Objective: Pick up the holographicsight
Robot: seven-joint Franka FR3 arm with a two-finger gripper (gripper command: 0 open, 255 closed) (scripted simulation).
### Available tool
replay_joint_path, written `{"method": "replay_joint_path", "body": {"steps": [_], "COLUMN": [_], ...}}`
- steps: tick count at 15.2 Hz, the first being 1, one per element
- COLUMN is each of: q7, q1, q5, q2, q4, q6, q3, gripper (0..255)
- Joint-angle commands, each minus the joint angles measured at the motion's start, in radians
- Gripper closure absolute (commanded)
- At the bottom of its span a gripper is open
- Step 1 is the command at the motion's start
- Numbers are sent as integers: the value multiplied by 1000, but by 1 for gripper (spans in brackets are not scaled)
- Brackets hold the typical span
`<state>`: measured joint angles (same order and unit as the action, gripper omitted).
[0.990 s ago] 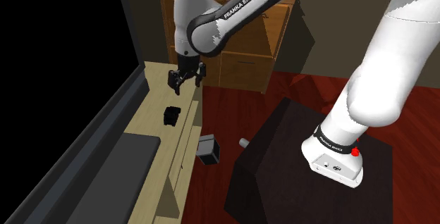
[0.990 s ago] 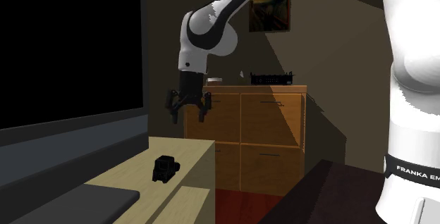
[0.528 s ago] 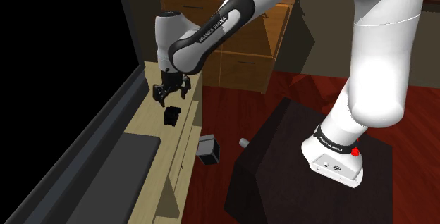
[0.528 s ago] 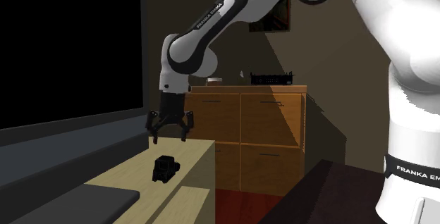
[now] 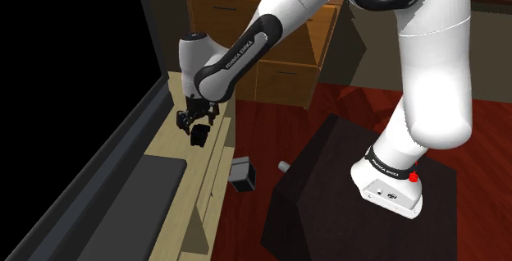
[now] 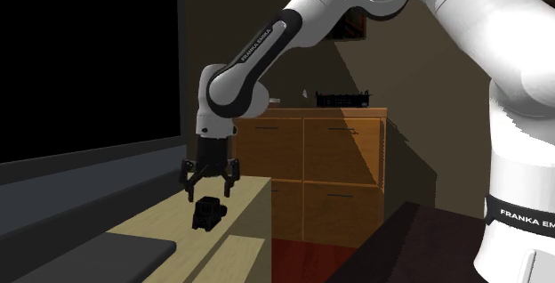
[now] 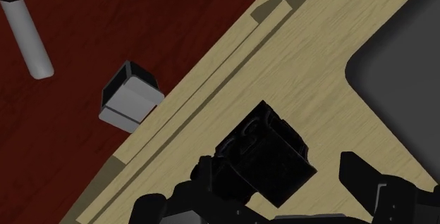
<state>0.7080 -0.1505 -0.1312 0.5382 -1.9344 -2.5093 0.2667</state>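
We hold the black two-finger gripper (image 6: 210,192) directly over the small black boxy sight (image 6: 210,213), fingers spread apart so they can descend on both sides. It stands near the long edge of the pale wooden worktop (image 7: 317,67).

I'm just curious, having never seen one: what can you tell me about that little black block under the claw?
The holographic sight is a small, boxy, all-black block with a ring-like detail on one face. It sits on the light wooden table, near its edge and beside a dark grey mat. The open gripper hovers just above, fingers either side, not clasping it.
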Motion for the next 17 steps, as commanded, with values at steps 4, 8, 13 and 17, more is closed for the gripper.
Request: {"method": "replay_joint_path", "body": {"steps": [4,8,13,17], "q7": [5,5,2,-4], "q1": [-6,-6,-2,6], "q5": [-5,-5,-2,11], "q2": [17,17,6,-34], "q4": [2,3,1,0], "q6": [-15,-14,-5,33], "q3": [-4,-4,-1,9], "gripper": [255,255,255,255]}}
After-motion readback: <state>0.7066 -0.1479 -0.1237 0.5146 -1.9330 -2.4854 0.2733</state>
